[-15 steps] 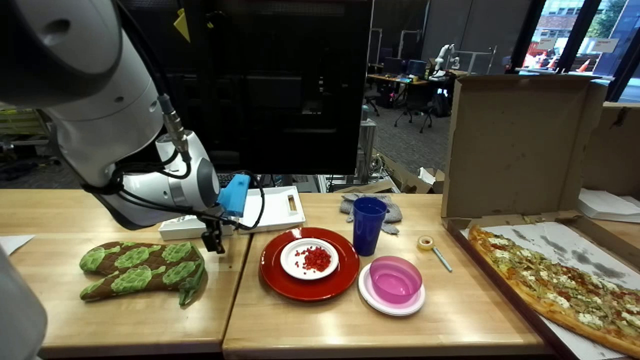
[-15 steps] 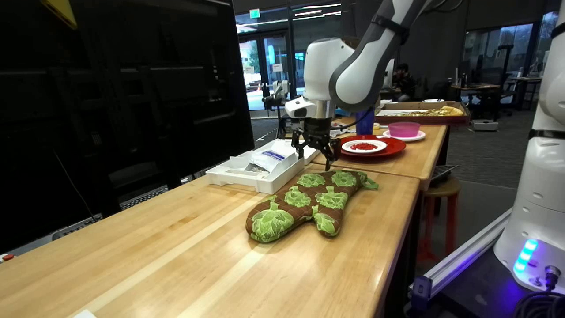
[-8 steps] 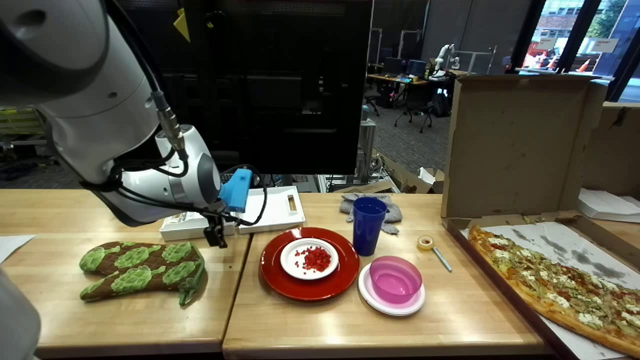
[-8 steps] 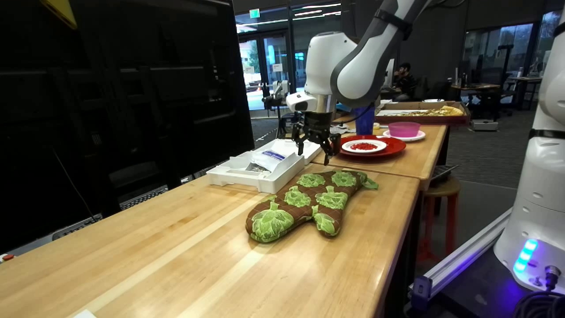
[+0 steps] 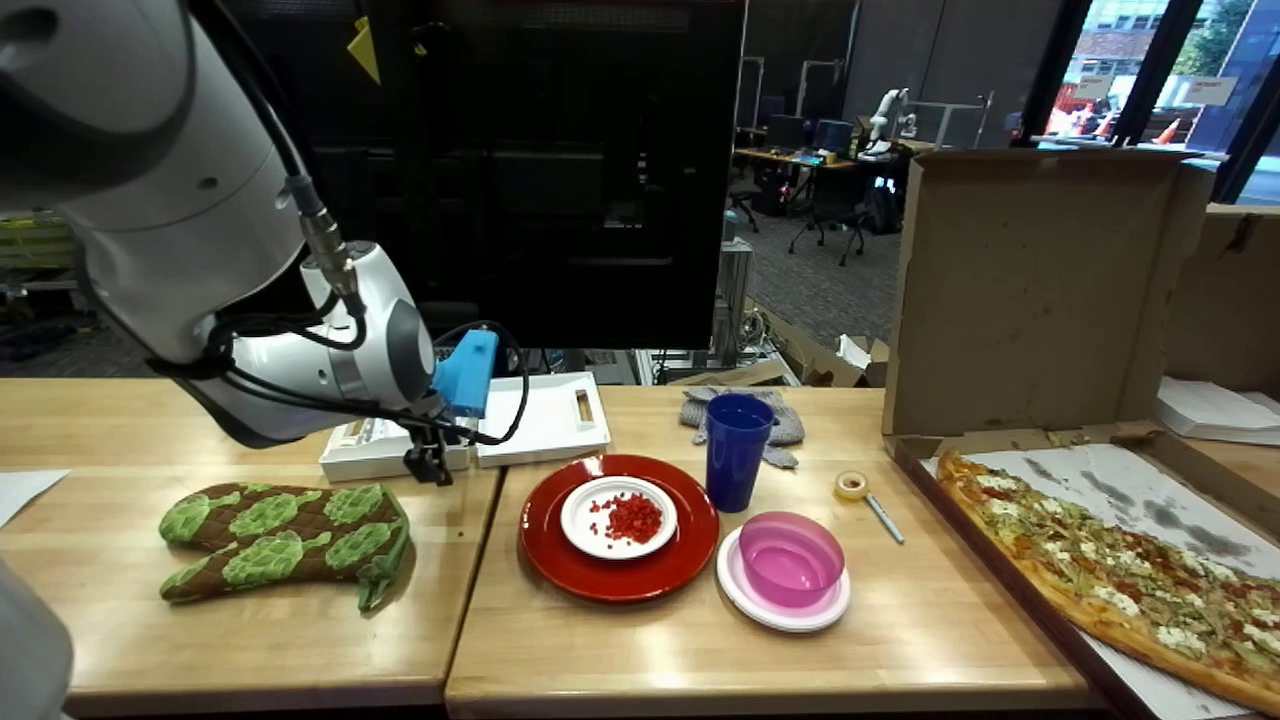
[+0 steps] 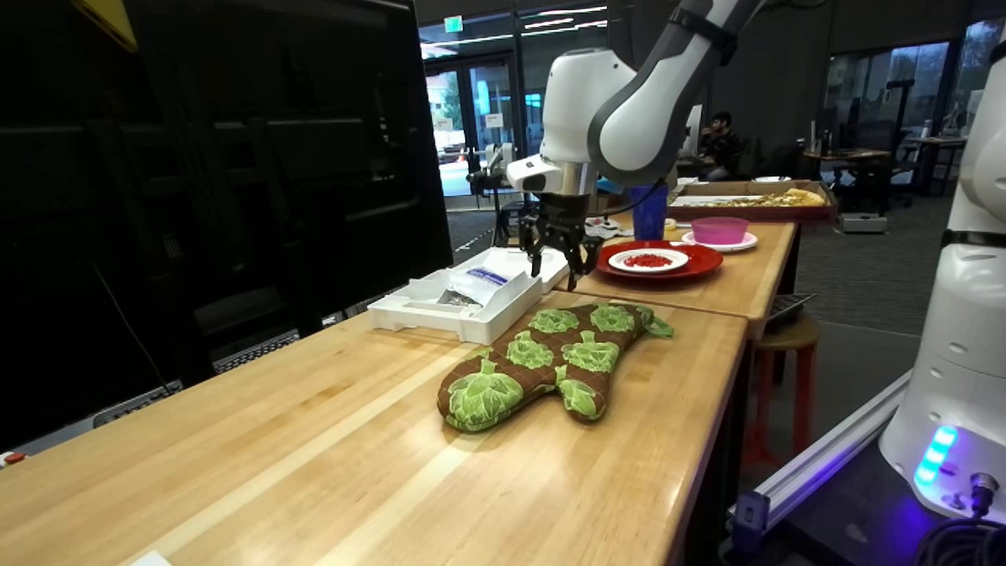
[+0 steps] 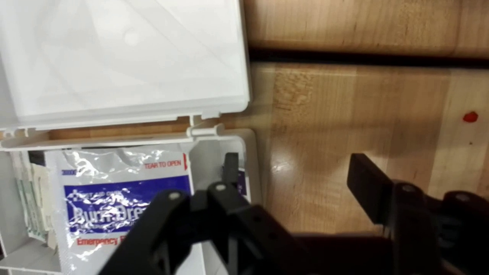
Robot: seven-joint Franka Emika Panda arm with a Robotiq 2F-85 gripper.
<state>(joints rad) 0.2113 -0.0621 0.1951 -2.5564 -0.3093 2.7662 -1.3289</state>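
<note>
Low in the middle of the wrist view, the gripper (image 7: 296,170) stands with its two fingers (image 7: 368,187) apart and nothing between them. Nearest to it is a white box (image 7: 254,168) filling the lower left of that frame, its lid (image 7: 126,57) folded back across the upper left. Inside the box lies a shiny white packet (image 7: 110,214) with a blue band, partly hidden by the gripper; thin slips (image 7: 28,198) stick up at the far left edge. One fingertip overlaps the box at its right end, while the other shows against the wood of the table (image 7: 324,99). Near the middle of the frame in an exterior view, the gripper hangs beyond an oven mitt (image 6: 566,354), seemingly just above the level of the box and touching nothing that I can make out; a red plate (image 6: 707,261) sits to its right. The step in hand looks like lining up, with no grip made. Reaching the packet from this spot would likely call for a shift toward the left of the wrist frame before lowering; coming straight down could catch the box's end wall on one finger.
</note>
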